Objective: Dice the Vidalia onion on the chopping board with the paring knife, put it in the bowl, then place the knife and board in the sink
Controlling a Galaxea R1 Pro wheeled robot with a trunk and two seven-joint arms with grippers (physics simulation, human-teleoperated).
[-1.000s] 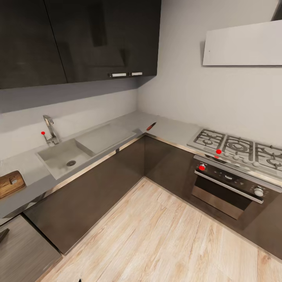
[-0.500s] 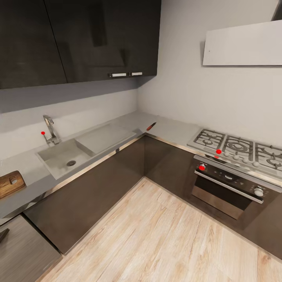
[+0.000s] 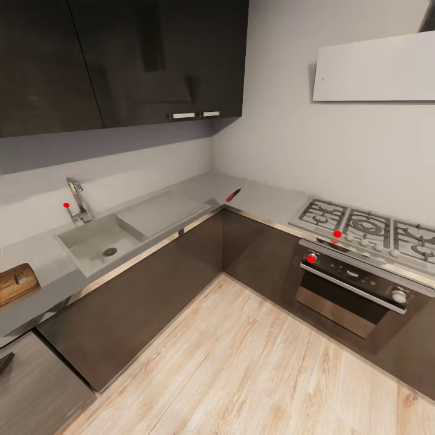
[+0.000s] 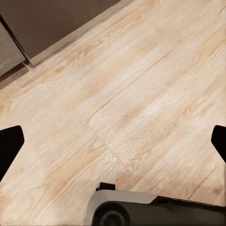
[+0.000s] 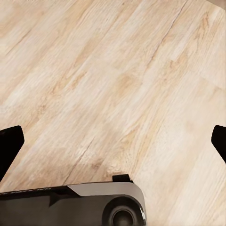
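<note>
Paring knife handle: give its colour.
Red on the paring knife, seen best in the head view.

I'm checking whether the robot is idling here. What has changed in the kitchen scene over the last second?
Nothing visibly changed. The grey steel sink, the brown wooden chopping board at the counter's left end and the small red-and-black paring knife near the corner of the grey countertop all lie as before, and the head view has not shifted.

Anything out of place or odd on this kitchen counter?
Nothing spilled or damaged. The paring knife lies alone at the corner of the countertop, well apart from the chopping board at the far left edge. The sink basin looks empty: no onion in it.
</note>
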